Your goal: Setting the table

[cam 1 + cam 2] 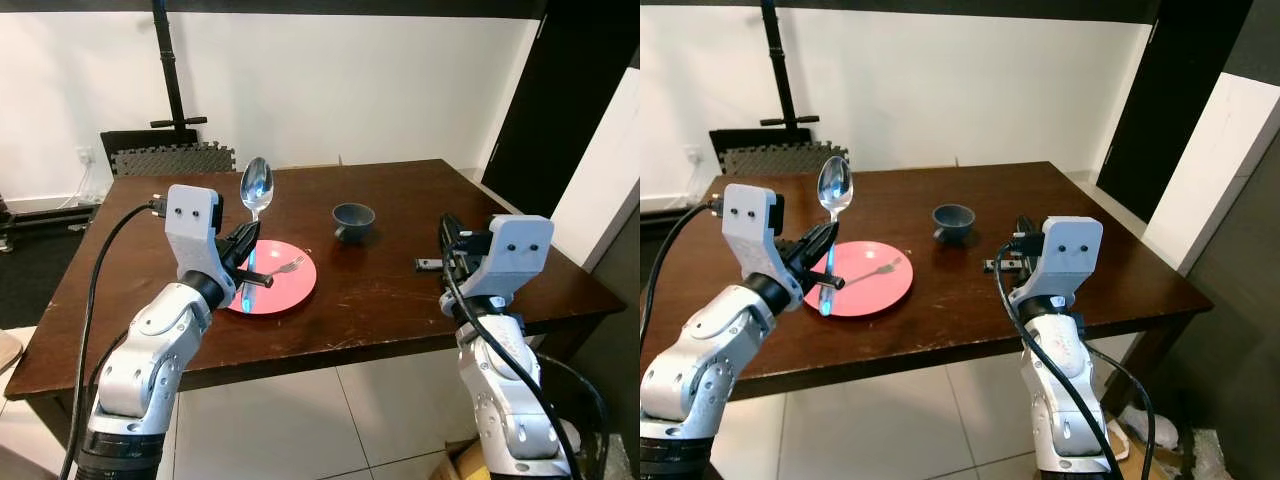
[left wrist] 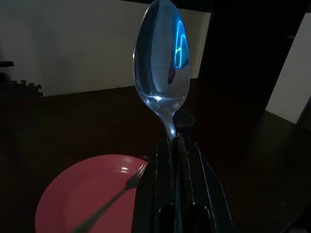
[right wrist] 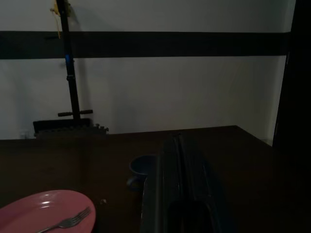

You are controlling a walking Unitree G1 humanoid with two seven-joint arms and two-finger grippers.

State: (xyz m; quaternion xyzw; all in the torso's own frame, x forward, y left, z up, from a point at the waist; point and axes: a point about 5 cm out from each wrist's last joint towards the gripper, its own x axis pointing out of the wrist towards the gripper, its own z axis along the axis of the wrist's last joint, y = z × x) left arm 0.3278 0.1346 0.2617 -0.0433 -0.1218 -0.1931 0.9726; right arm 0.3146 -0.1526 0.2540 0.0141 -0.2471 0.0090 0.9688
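Spoon [image 1: 256, 187] stands upright, bowl up, its handle pinched in the left gripper [image 1: 243, 262] jaws above the pink plate's [image 1: 290, 290] left edge. A fork [image 1: 283, 267] lies on that plate on the dark counter [image 1: 380, 300]. Further right sits a small dark cup [image 1: 353, 219]. The right gripper [image 3: 177, 160] hovers near the counter's right side, jaws apparently pressed together on nothing.

A silver spoon [image 1: 256, 188] stands upright, bowl up, its handle pinched between black gripper fingers above a round pink plate's [image 1: 290, 290] left edge. A silver fork [image 1: 281, 269] lies on the plate, tines pointing away toward the far right. A small dark blue cup [image 1: 353, 220] sits upright on the brown table [image 1: 380, 300], right of the plate.
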